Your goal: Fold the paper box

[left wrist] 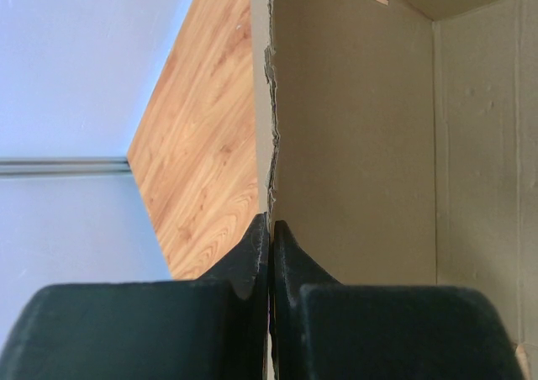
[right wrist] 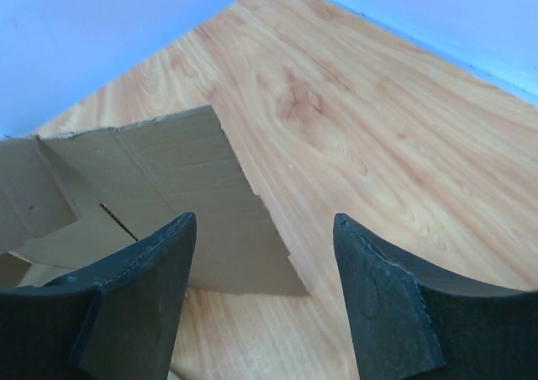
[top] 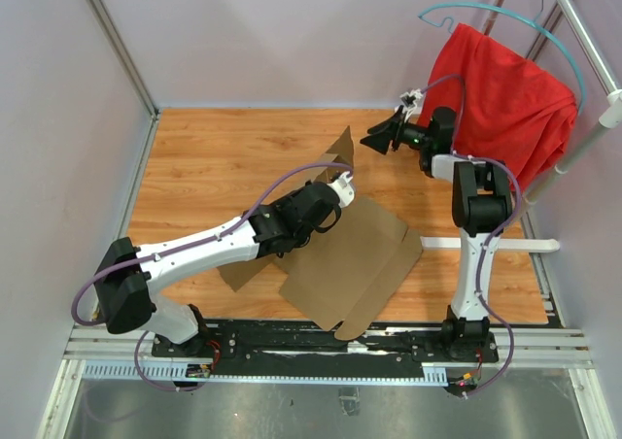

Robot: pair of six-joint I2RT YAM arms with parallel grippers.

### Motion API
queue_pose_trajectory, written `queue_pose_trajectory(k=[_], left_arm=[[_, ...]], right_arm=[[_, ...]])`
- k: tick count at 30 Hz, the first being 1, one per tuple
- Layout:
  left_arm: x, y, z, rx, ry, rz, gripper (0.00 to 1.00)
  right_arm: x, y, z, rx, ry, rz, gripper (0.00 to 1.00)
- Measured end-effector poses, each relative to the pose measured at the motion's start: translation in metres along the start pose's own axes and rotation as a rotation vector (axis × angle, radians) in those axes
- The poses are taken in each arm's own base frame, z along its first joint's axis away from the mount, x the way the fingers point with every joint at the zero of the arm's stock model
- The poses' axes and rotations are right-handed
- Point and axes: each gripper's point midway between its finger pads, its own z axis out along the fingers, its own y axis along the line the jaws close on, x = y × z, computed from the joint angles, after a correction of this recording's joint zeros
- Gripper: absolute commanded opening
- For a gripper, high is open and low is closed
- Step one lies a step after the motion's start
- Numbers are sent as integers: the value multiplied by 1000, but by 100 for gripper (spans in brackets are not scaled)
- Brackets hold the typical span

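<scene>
The left gripper (left wrist: pixel 270 229) is clamping a raised panel edge of the paper box (left wrist: pixel 361 145), whose sheet is lying beneath it on the surface (top: pixel 214 157), probably to stand a wall up, while beyond it the right gripper (right wrist: pixel 262 229) is hovering spread apart, likely positioned to help.

The right gripper (right wrist: pixel 262 229) holds its dark jaws wide apart, with part of the paper box and bare wooden table (right wrist: pixel 395 136) showing between them. Just ahead of the jaw at the view's left, a flap of the paper box (right wrist: pixel 168 170) appears lifted off the wood, its ragged edge reaching into the gap. A pale blue wall (right wrist: pixel 76 35) lies farther ahead.
</scene>
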Motion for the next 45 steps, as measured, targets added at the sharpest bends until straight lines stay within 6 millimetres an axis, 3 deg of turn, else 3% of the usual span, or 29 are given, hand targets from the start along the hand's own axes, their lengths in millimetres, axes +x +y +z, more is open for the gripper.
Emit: queue_pose_trajectory(k=[6,18,25,31,36,45], left_arm=[[-1,-1,-1,3,-2,3,0],[-1,-2,-1,5,-3,0,0],[-1,-2,-1,6,-3,-3,0],[-1,-2,-1,6,-3,-3,0],[-2,-2,-1,7,-1,-8,0],[-6,-5,1,21,9,-14,0]], right_arm=[[-4,-14,7,-160,-84,63,64],[17,1,6,-235,-44,108,66],[30,9,24,-259,-5,98,67],[28,23,35,-310,11,69,65],[27,36,30,-348,15,76,62],[67,74,3,-333,64,197,58]])
